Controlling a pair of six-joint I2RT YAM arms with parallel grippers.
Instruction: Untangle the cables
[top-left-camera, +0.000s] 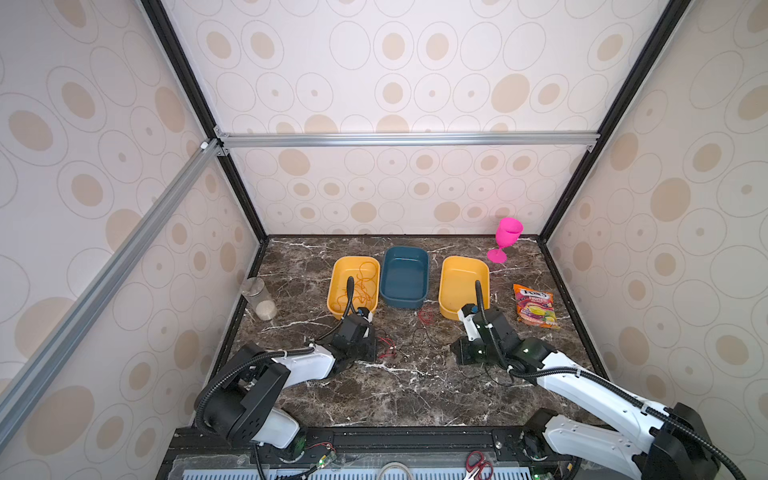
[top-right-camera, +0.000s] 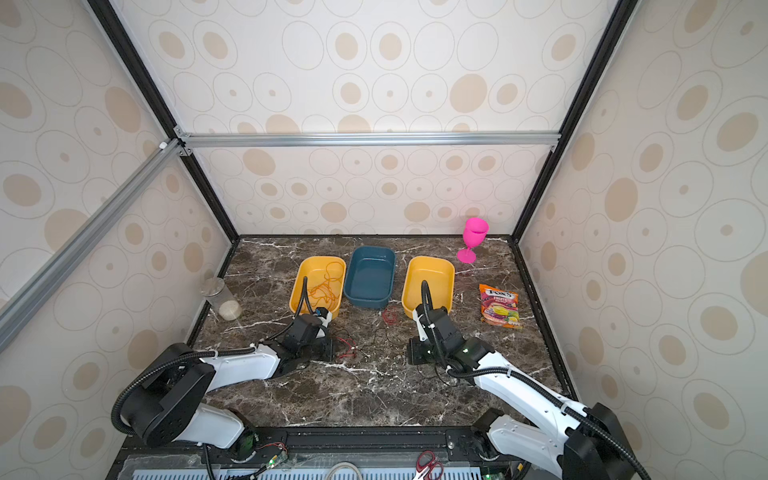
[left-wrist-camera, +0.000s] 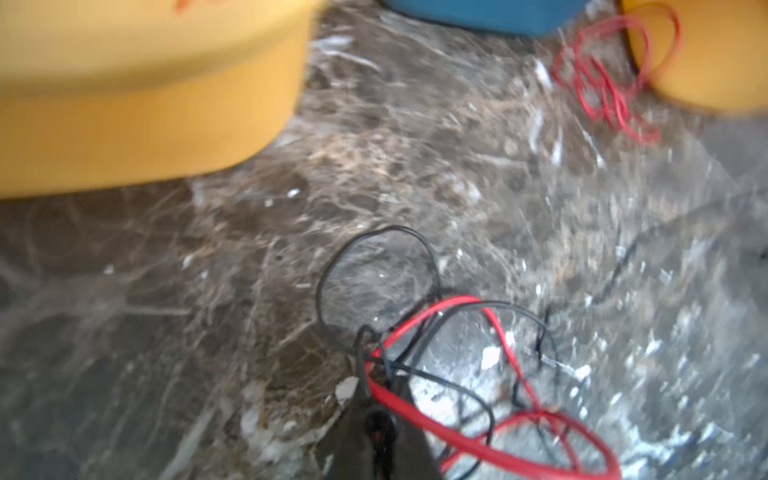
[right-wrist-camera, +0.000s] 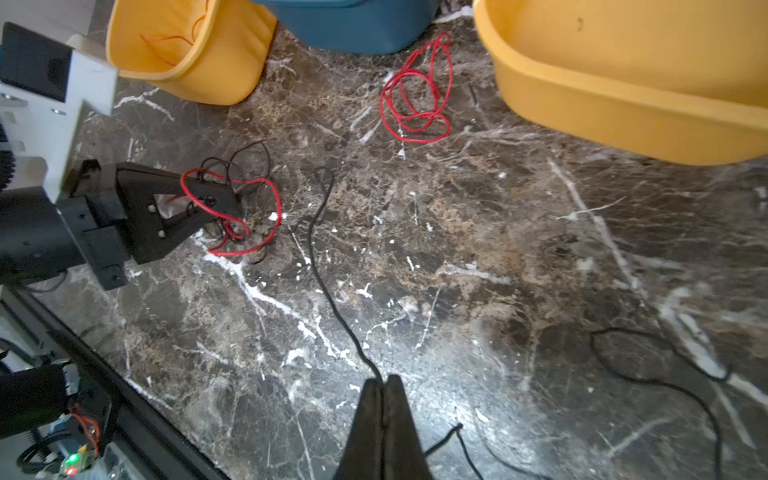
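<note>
A tangle of red and black cables (left-wrist-camera: 453, 332) lies on the marble table, and my left gripper (left-wrist-camera: 376, 388) is shut on it; the red loops (right-wrist-camera: 232, 208) drape over its fingers. In both top views this gripper (top-left-camera: 375, 352) sits in front of the left yellow tray (top-left-camera: 335, 291). My right gripper (right-wrist-camera: 382, 380) is shut on a black cable (right-wrist-camera: 328, 291) that runs toward the tangle. A second red cable coil (right-wrist-camera: 415, 99) lies loose by the blue tray (top-left-camera: 405, 274). An orange cable (top-left-camera: 362, 282) curls inside the left yellow tray.
A second yellow tray (top-left-camera: 463, 286) stands to the right of the blue one. A pink goblet (top-left-camera: 507, 239) and a candy bag (top-left-camera: 534, 306) are at the right, a clear jar (top-left-camera: 259, 299) at the left edge. Red-handled scissors (top-left-camera: 478, 463) lie in front of the table.
</note>
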